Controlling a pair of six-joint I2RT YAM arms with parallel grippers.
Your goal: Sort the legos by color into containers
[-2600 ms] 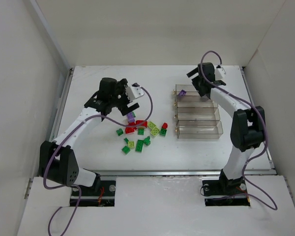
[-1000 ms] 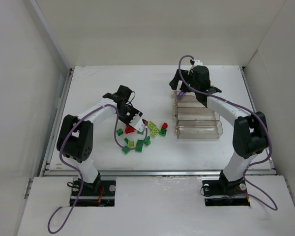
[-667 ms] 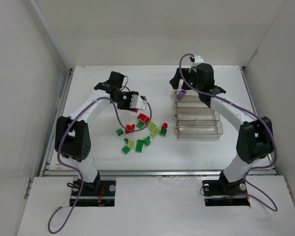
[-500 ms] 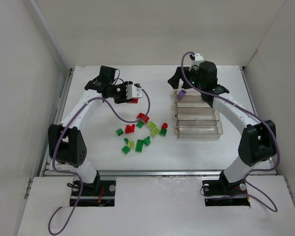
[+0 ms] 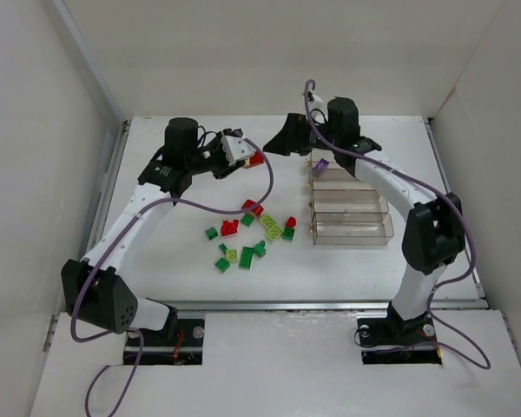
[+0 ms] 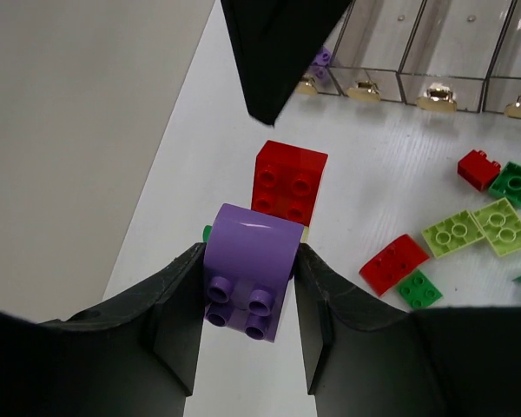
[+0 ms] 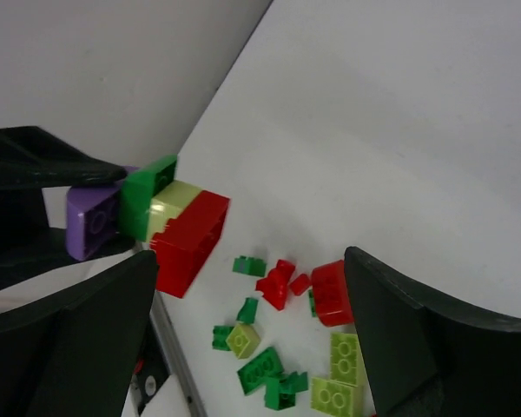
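You're at the separating step: your left gripper [image 6: 247,291] clamps a joined purple-green-yellow-red stack of legos [image 7: 161,213], raised left of the containers [image 5: 352,228] — right gripper [image 5: 276,146] gapes wide beside it. Next, likely: grip the red end, pull.

We see glossy, smooth plastic on the purple brick [image 6: 247,261], the same sheen on the loose legos [image 6: 456,233], clear smoky plastic containers [image 6: 451,35] with shiny brass-like knobs [image 6: 436,100], matt black fingers [image 6: 178,321], matt white table [image 6: 365,148].
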